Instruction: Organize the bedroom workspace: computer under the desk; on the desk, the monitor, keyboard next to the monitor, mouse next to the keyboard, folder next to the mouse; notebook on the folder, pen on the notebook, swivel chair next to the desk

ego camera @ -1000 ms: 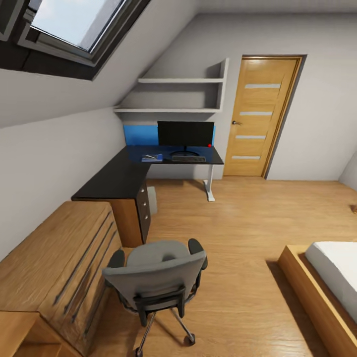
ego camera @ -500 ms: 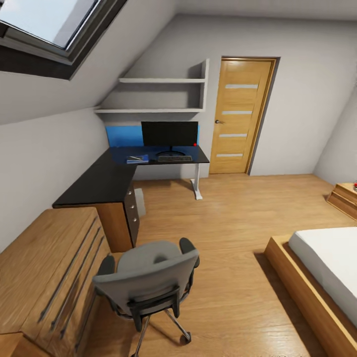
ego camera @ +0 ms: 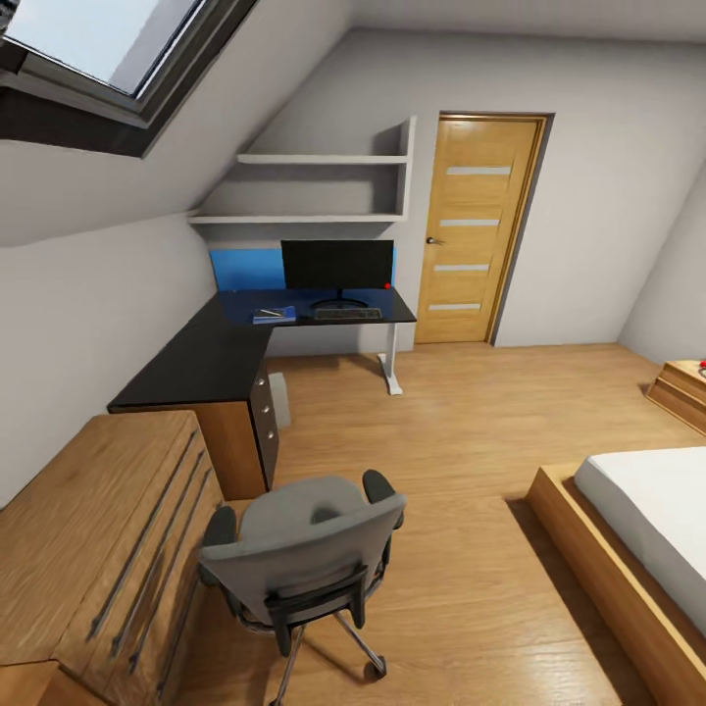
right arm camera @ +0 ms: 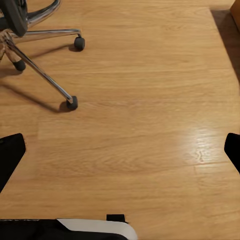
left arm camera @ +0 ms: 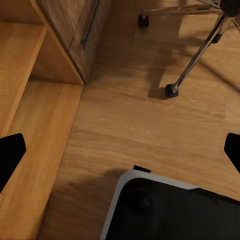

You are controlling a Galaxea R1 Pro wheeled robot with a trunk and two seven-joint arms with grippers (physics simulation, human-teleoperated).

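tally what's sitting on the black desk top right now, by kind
monitor: 1
keyboard: 1
blue folder, something small lying on it, too small to tell what: 1
Total on the desk: 3 clear items. A mouse cannot be made out at this range.

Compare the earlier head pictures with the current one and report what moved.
Mostly the camera moved: it swung right, so the door and desk slid left and more of the bed appeared. In the last half second the view barely shifted. The swivel chair, monitor, keyboard and folder show no move of their own. Both grippers, left and right, hang open over the floor, holding nothing.
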